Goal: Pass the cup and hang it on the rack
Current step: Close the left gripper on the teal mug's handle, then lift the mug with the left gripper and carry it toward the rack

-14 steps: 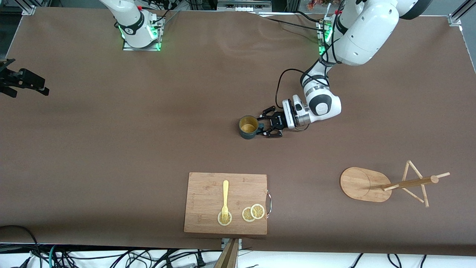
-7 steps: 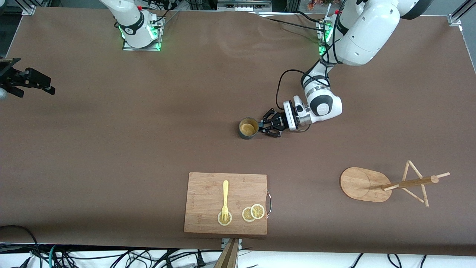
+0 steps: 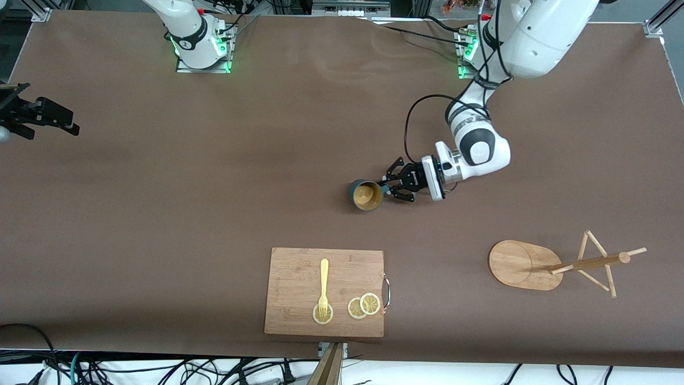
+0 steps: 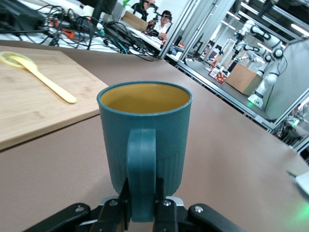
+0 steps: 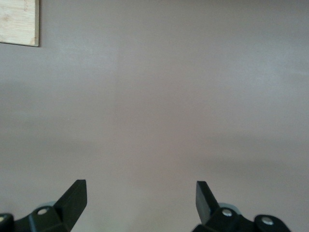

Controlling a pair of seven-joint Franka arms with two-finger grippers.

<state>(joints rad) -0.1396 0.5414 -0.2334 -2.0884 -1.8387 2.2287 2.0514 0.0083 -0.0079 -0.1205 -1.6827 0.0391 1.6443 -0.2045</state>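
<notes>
Front view: the left gripper [image 3: 386,188] holds the cup [image 3: 366,195] by its handle over the middle of the brown surface [image 3: 160,187], tilted, above a spot farther from the camera than the cutting board [image 3: 299,278]; the rack [image 3: 556,264] stands toward the left arm's end, while the right gripper [image 3: 37,117] waits over the right arm's end. Left wrist view: the fingers [image 4: 161,205] are clamped on the cup's [image 4: 145,135] handle; no writing on it can be read. Right wrist view: the right gripper [image 5: 140,198] hangs with its fingers [image 5: 72,198] spread apart over bare surface [image 5: 159,96].

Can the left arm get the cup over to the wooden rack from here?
Probably yes. The left gripper holds the cup by its handle, and only bare table lies between it and the rack.
</notes>
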